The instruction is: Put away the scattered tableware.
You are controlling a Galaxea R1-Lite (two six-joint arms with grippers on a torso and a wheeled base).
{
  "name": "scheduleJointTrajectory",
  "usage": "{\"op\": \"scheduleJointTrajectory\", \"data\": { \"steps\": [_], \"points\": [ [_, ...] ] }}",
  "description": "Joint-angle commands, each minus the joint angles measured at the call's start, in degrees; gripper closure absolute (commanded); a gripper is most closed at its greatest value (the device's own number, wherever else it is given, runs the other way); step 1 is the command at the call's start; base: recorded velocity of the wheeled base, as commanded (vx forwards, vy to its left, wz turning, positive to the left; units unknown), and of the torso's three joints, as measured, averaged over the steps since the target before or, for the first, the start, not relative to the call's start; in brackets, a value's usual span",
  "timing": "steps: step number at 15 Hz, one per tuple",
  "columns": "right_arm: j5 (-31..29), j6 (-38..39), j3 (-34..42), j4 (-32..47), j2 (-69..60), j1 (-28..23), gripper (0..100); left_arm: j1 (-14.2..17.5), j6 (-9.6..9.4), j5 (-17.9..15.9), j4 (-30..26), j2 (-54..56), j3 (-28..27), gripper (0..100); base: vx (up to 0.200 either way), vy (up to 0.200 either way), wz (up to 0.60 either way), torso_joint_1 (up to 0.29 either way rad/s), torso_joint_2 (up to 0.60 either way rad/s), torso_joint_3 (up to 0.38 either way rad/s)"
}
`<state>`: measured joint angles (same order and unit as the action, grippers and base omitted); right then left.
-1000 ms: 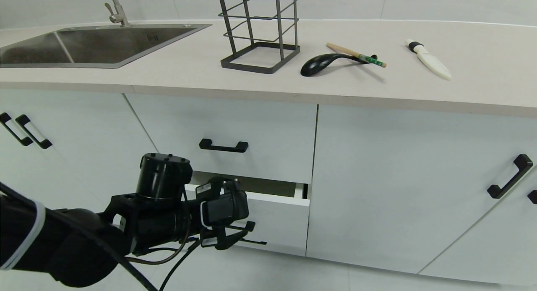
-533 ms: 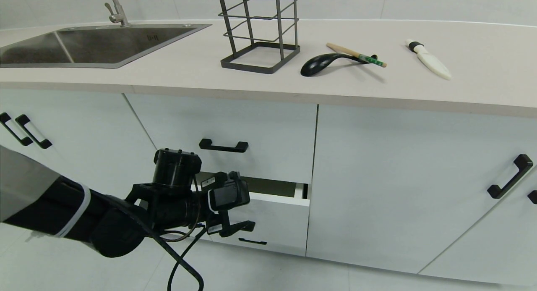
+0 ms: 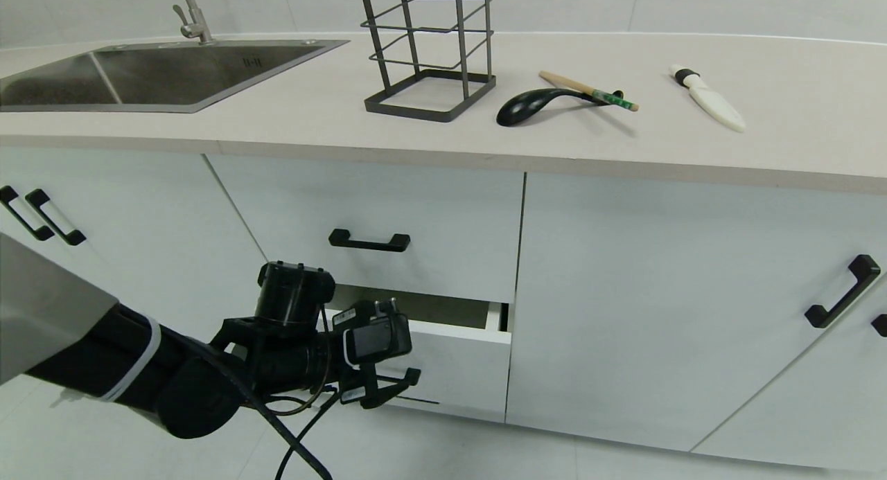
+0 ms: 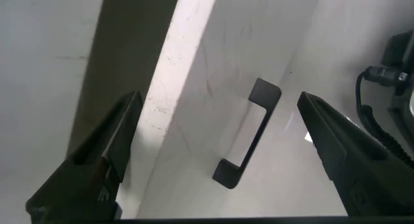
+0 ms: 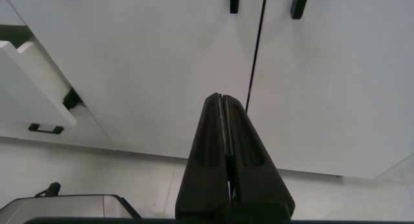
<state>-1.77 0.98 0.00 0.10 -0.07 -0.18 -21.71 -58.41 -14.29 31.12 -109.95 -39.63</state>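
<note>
1. Far left on the counter (image 3: 291,130): a steel sink (image 3: 159,71) set into the top, with the faucet (image 3: 190,16) behind it.
2. Low on the left, in front of the cabinets: the left gripper (image 3: 407,384) points at the front of the lower drawer (image 3: 450,355). Its fingers (image 4: 113,140) are spread wide and have hold of nothing. From the wrist, the drawer's black handle (image 4: 249,133) sits in the gap between them. Cannot tell whether either finger touches it.
3. The lower drawer stands part-way open, with a dark gap along its top edge. The drawer above it is closed, showing its black upper handle (image 3: 369,242).
4. Centre of the counter: an upright wire rack (image 3: 429,50) on a square base, just right of the sink.
5. Right of the rack: a black spoon (image 3: 533,106) lies bowl toward the rack. A pair of chopsticks (image 3: 589,91) crosses its handle end and touches it.
6. Farther right, apart from the spoon: a white knife (image 3: 710,99) with a black band lies flat on the counter.
7. Right side: a closed cabinet door with a black door handle (image 3: 842,291).
8. The right gripper (image 5: 223,120) has its fingers pressed together with nothing between them. It faces the cabinet fronts low down, the open drawer's corner off to one side.
</note>
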Motion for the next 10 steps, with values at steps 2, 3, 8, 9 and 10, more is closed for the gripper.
{"op": "scheduleJointTrajectory", "data": {
  "steps": [2, 3, 8, 9, 10],
  "points": [
    [0.01, -0.01, 0.0, -0.01, 0.07, 0.01, 100, 0.0, -0.04, -0.21, -0.45, 4.74, 5.71, 0, 0.0, 0.0, 0.0, 0.0, 0.0, 0.0],
    [0.01, -0.01, 0.0, -0.01, 0.07, 0.01, 100, 0.0, -0.13, -0.3, -0.54, 7.82, 8.87, 0, 0.0, 0.0, 0.0, 0.0, 0.0, 0.0],
    [0.01, -0.01, 0.0, -0.01, 0.07, 0.01, 100, -2.19, 1.1, -0.48, -2.03, 25.22, 26.01, 0, 0.0, 0.0, 0.0, 0.0, 0.0, 0.0],
    [0.01, -0.01, 0.0, -0.01, 0.07, 0.01, 100, -2.9, 1.72, -0.3, -2.47, 25.92, 26.98, 0, 0.0, 0.0, 0.0, 0.0, 0.0, 0.0],
    [0.01, -0.01, 0.0, -0.01, 0.07, 0.01, 100, -3.16, 1.98, -0.21, -2.47, 25.84, 26.71, 0, 0.0, 0.0, 0.0, 0.0, 0.0, 0.0]
  ]
}}
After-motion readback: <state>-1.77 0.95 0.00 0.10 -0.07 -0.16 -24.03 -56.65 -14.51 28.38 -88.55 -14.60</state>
